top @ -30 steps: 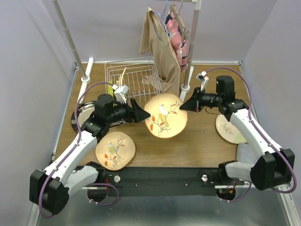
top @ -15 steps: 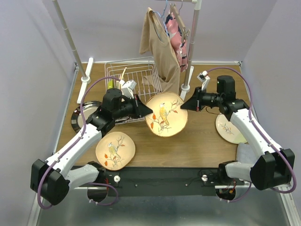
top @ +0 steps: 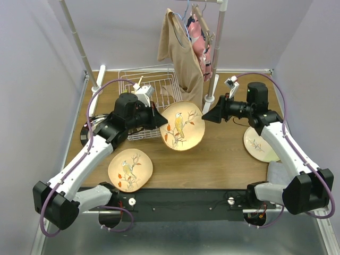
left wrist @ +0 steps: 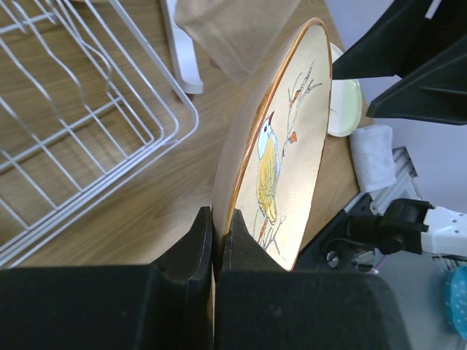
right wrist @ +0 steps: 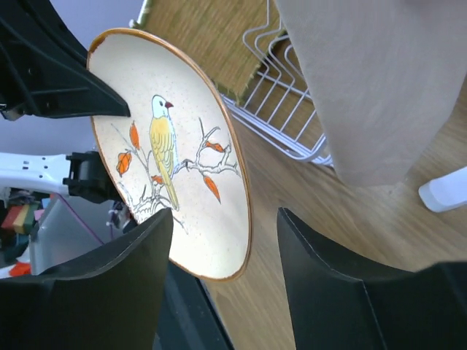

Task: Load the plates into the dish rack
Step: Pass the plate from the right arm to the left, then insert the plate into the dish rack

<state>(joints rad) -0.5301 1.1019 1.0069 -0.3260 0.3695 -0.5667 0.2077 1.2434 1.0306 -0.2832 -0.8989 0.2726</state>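
One bird plate [top: 182, 126] | tilted, 5 o'clock of dish rack [top: 154, 87] | left gripper [top: 162, 123] pinches its 9 o'clock rim | right gripper [top: 207, 116] wide at 3 o'clock | likely stiff, slick, breakable: hold rim.

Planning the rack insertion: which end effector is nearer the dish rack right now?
Left. The left end effector, shut on the bird plate, sits at the near right corner of the dish rack; the right end effector hangs open beyond the plate, farther right.

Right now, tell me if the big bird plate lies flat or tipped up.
Tipped up: the left gripper pinches its rim, and the plate is held at a slant in the air beside the dish rack.
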